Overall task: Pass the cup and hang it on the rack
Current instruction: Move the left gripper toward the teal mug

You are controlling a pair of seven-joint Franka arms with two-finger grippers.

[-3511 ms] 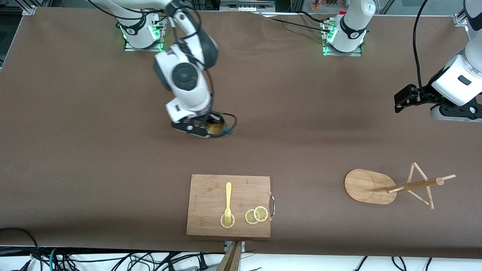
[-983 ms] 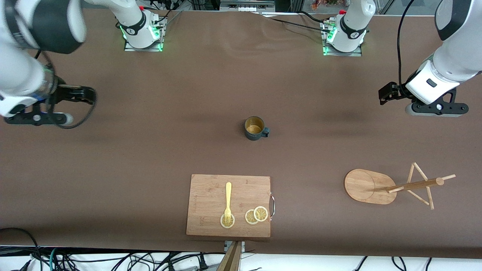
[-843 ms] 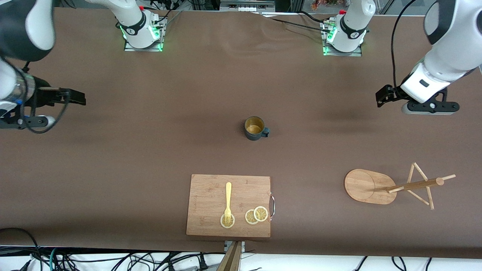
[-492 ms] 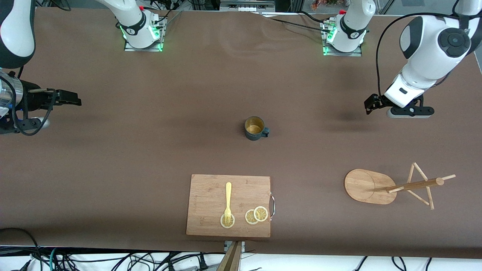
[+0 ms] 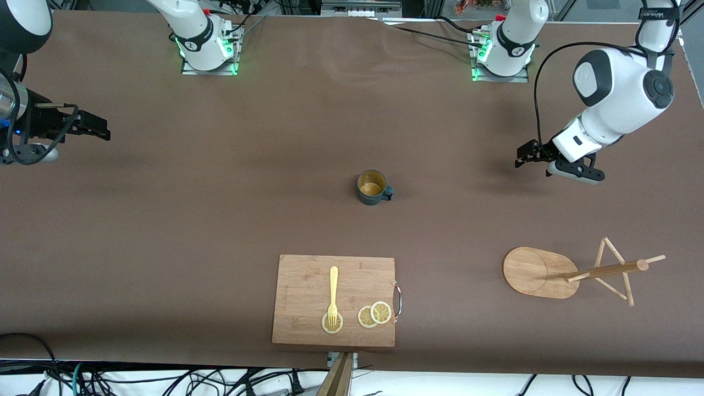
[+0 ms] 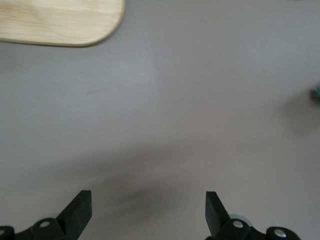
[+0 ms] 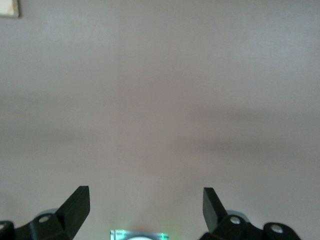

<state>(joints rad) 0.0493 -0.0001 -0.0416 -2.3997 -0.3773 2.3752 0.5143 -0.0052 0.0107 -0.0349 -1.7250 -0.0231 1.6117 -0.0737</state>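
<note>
The dark teal cup [image 5: 372,188] stands upright and alone mid-table, its handle toward the left arm's end; a teal sliver of it shows in the left wrist view [image 6: 317,93]. The wooden rack [image 5: 604,270] stands on its oval base [image 5: 529,272] nearer the front camera, at the left arm's end; the base's edge shows in the left wrist view [image 6: 60,22]. My left gripper [image 5: 572,171] [image 6: 148,200] is open and empty, over bare table between cup and that end. My right gripper [image 5: 27,155] [image 7: 146,197] is open and empty, at the right arm's end.
A rectangular wooden cutting board [image 5: 308,286] with a yellow fork [image 5: 333,294] and lemon slices [image 5: 374,314] lies near the table's front edge, nearer the camera than the cup. The right arm's base with green lights [image 7: 139,235] shows in the right wrist view.
The right gripper has let go of the cup mid-table and drawn back to its own end. The left arm has swung in and come lower, toward the cup.
</note>
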